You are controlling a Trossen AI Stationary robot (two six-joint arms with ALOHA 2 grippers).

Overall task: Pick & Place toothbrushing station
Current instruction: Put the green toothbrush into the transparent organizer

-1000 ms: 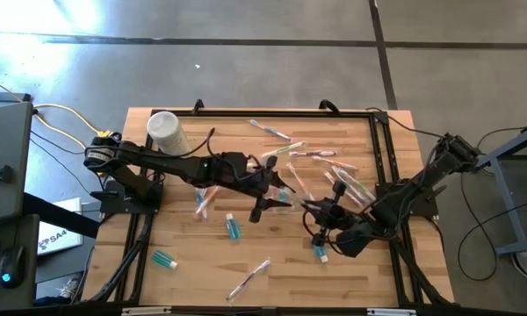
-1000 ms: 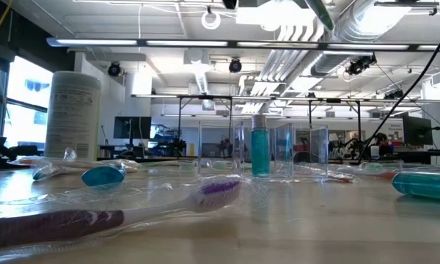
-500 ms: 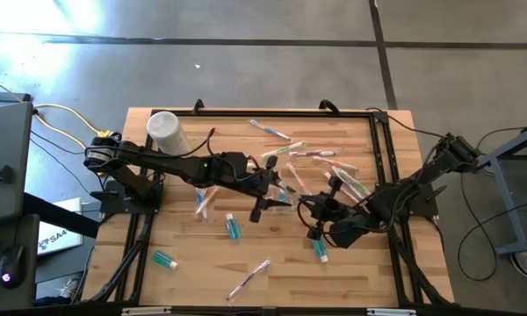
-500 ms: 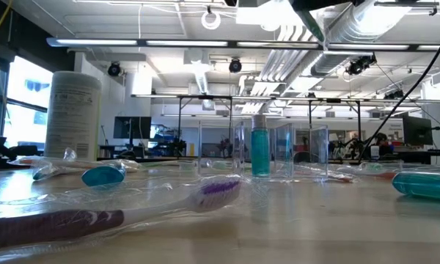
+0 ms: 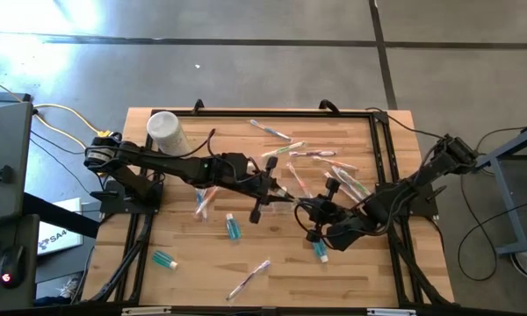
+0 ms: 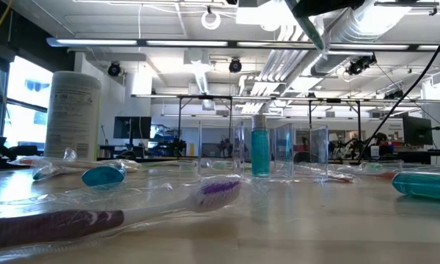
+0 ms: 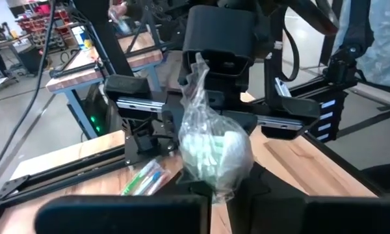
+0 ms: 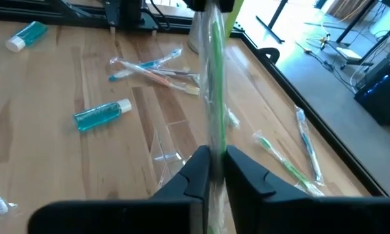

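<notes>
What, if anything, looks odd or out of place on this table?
Both hands grip the same wrapped toothbrush mid-table: left hand and right hand are each shut on it, facing each other. Other wrapped brushes and toothpaste tubes lie scattered across the table.

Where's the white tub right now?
In the high view the white tub stands at the table's far left corner, beside the left arm's base.

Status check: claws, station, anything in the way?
Left claw and right claw both shut on a wrapped toothbrush, mid-table. Clear station upright, not held. Loose toothbrushes and toothpaste tubes scattered around.
</notes>
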